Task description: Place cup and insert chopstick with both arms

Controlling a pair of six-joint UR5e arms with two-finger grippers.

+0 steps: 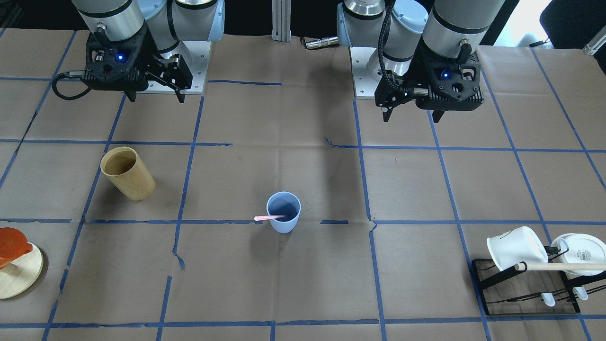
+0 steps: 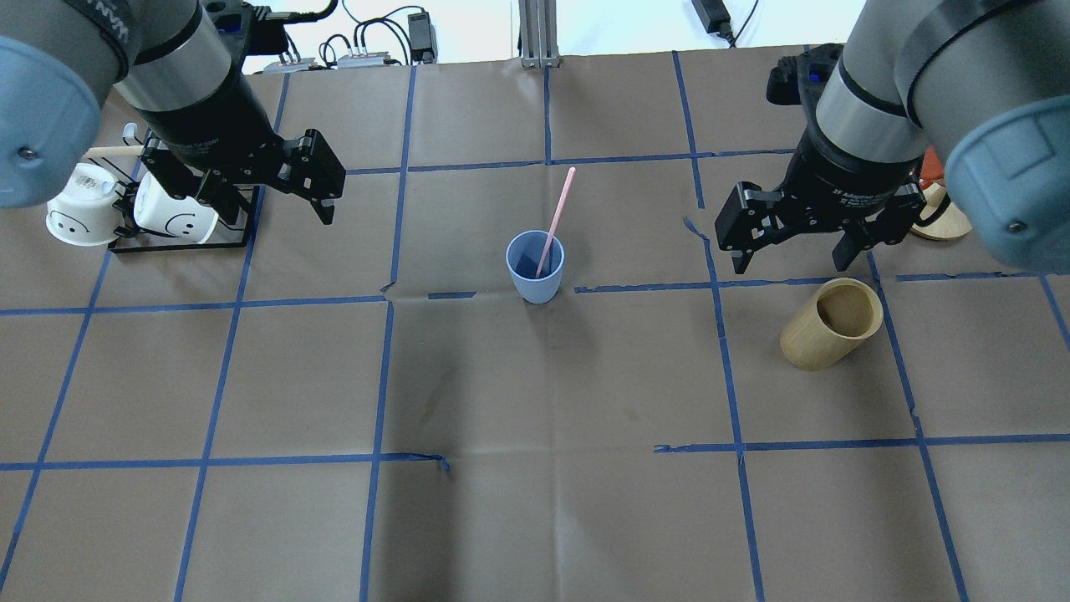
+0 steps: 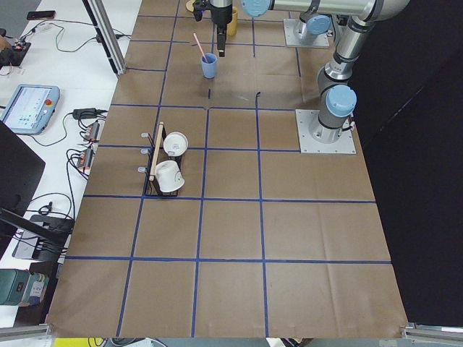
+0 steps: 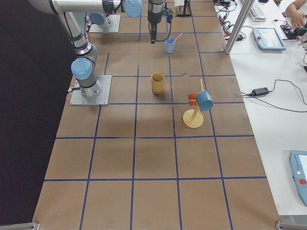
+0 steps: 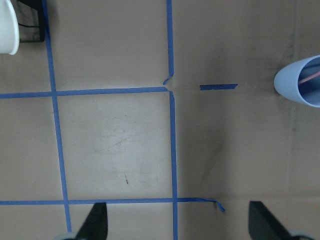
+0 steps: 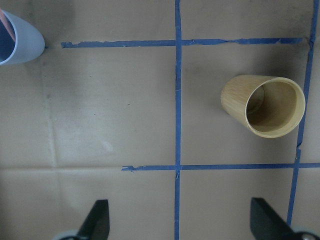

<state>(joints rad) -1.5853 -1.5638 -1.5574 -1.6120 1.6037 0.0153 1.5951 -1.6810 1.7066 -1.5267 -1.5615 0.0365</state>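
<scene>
A table (image 2: 535,502) covered in brown paper, ruled into squares by blue tape (image 2: 380,376), spreads below the left gripper (image 2: 272,209) and the right gripper (image 2: 788,255), evenly lit with soft shadows. Across the table from the arm bases stands a white bench (image 3: 65,79) with cables and a tablet (image 3: 30,107). Behind both grippers the room is dark.

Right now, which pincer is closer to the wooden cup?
Right. The right pincer hangs close by the wooden cup; the left pincer is far off, beyond the blue cup.
</scene>
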